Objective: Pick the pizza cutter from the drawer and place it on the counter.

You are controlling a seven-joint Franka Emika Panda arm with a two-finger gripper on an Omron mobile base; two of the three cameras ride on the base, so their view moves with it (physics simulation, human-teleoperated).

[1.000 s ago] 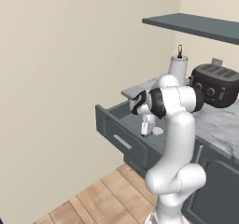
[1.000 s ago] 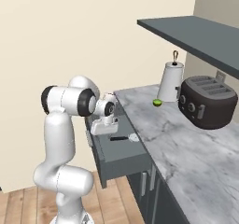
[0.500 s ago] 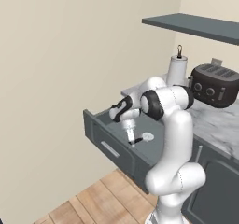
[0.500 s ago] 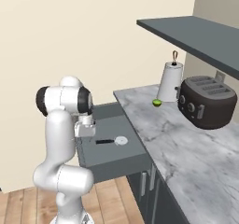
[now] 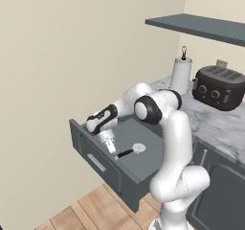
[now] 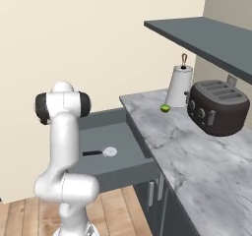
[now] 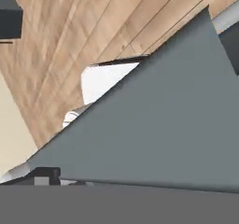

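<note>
Pincer (image 5: pixel 111 140) hangs over the open drawer (image 5: pixel 143 169), pointing down near its front left part; whether its fingers are spread or closed I cannot tell from these views, and nothing shows between them.

On the drawer floor lies the pizza cutter (image 5: pixel 132 150), flat, just beside the pincer at about 4 o'clock from it in the left base view. Its round pale blade points toward the back of the drawer, and the thin black handle runs toward the front (the right base view shows it well: pizza cutter (image 6: pixel 104 152), blade at 3 o'clock, handle at 9 o'clock). The pincer does not touch it.

The drawer (image 6: pixel 113 173) stands pulled far out from the dark cabinets, below the marble counter (image 6: pixel 197 156). A silver bar handle (image 5: pixel 96 162) crosses its front.

On the counter (image 5: pixel 217 126), well apart from the drawer, stand a white paper towel roll (image 6: pixel 178 86), a small green ball (image 6: pixel 165 108) at its foot, and a dark toaster (image 6: pixel 216 107) at 3 o'clock from the roll. A dark shelf (image 6: pixel 206 36) hangs on the wall above them.

The hand view looks across a grey drawer wall (image 7: pixel 163 125) onto the wooden floor (image 7: pixel 84 27).
</note>
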